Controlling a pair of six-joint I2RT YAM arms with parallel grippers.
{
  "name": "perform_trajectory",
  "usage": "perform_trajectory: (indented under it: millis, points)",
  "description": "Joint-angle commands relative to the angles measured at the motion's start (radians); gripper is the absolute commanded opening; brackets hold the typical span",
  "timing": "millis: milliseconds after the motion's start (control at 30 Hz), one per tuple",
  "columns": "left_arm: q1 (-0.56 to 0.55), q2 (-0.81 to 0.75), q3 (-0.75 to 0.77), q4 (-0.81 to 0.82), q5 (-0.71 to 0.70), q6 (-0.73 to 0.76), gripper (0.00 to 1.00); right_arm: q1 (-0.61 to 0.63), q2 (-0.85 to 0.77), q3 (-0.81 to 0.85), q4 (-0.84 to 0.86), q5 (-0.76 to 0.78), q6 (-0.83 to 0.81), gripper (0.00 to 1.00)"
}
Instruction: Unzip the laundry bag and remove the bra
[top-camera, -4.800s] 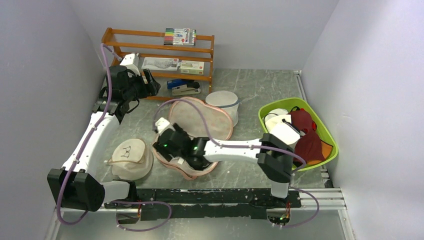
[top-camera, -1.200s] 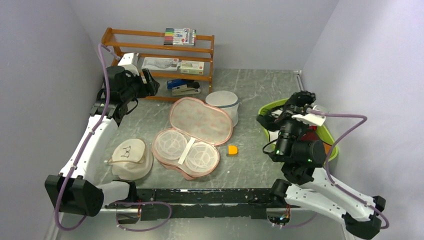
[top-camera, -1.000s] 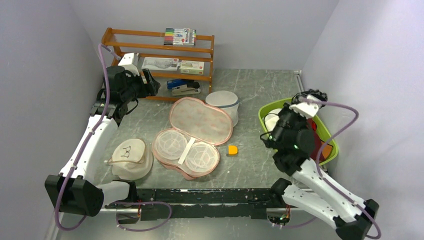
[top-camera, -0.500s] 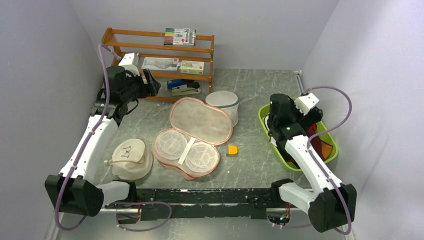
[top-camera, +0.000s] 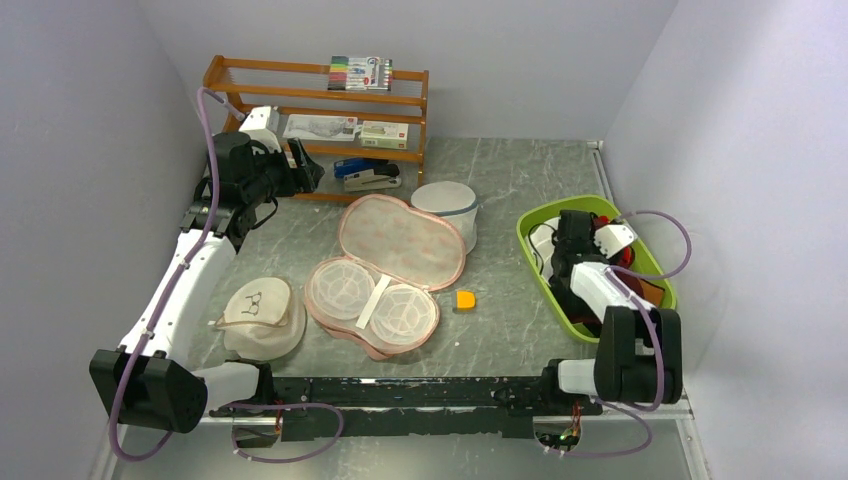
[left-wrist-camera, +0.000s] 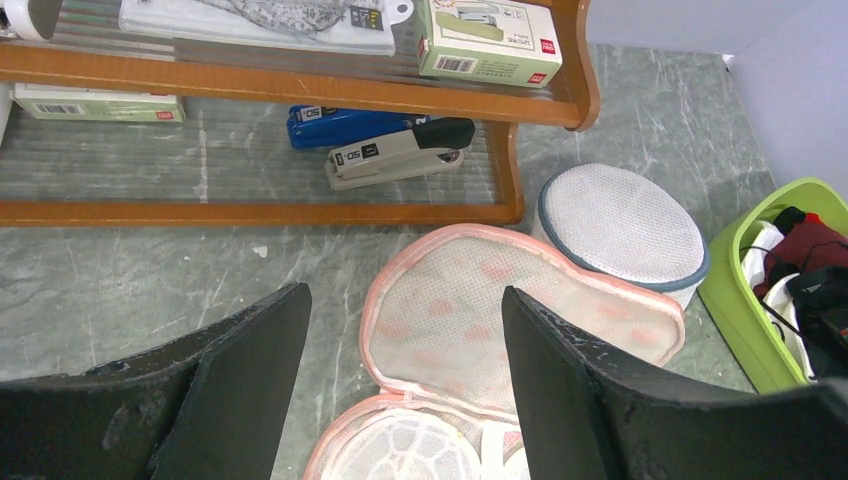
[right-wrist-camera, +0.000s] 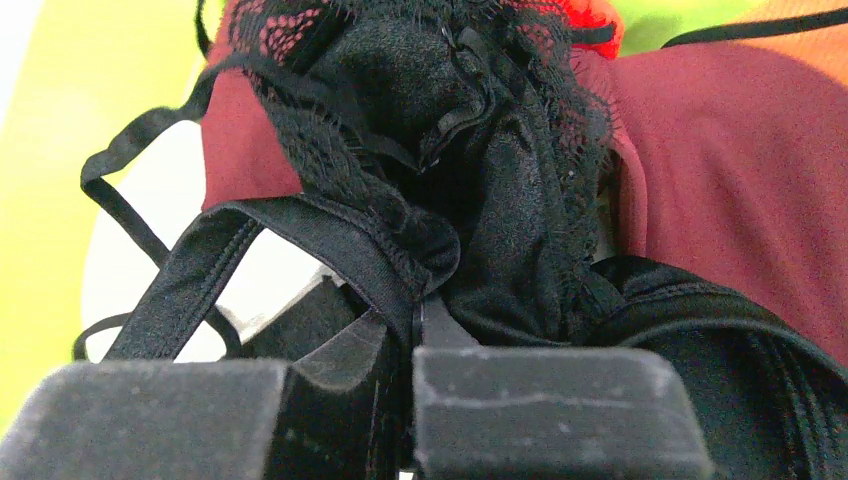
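The laundry bag (top-camera: 400, 240) lies unzipped and folded open mid-table, its pinkish lid (left-wrist-camera: 470, 320) turned back and two white mesh cups (top-camera: 372, 303) showing in the lower half. My left gripper (left-wrist-camera: 402, 295) hangs open high above the bag's far-left edge, near the shelf, holding nothing. A black lace bra (right-wrist-camera: 480, 150) hangs over maroon garments (right-wrist-camera: 740, 170) inside the green bin (top-camera: 560, 208). My right gripper (right-wrist-camera: 415, 310) is down in that bin, shut on a black strap of the bra.
A wooden shelf (top-camera: 320, 100) with boxes, pens and staplers (left-wrist-camera: 395, 160) stands at the back left. A white mesh cylinder (top-camera: 445, 205) touches the bag's far side. A cream pouch (top-camera: 262, 315) lies front left, and a small orange piece (top-camera: 466, 299) sits right of the bag.
The right arm has swung from above the laundry bag over to the green bin and folded down into it. The left arm and the bag have not moved.
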Motion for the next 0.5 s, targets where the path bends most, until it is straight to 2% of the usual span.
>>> perform_trajectory:
  millis: [0,133,367,467]
  points:
    - [-0.006,0.005,0.019,0.026,0.032,-0.006,0.81,-0.069,0.094,-0.035,0.050,-0.149,0.071,0.00]
    - [-0.006,0.000,0.019,0.030,0.048,-0.010,0.81,-0.140,0.100,-0.055,0.062,-0.206,0.097,0.00]
    - [-0.006,0.008,0.018,0.031,0.055,-0.013,0.81,-0.149,-0.014,-0.054,-0.010,-0.100,0.097,0.00]
    - [-0.006,0.011,0.019,0.029,0.055,-0.016,0.81,-0.149,-0.088,-0.073,-0.007,-0.103,0.092,0.05]
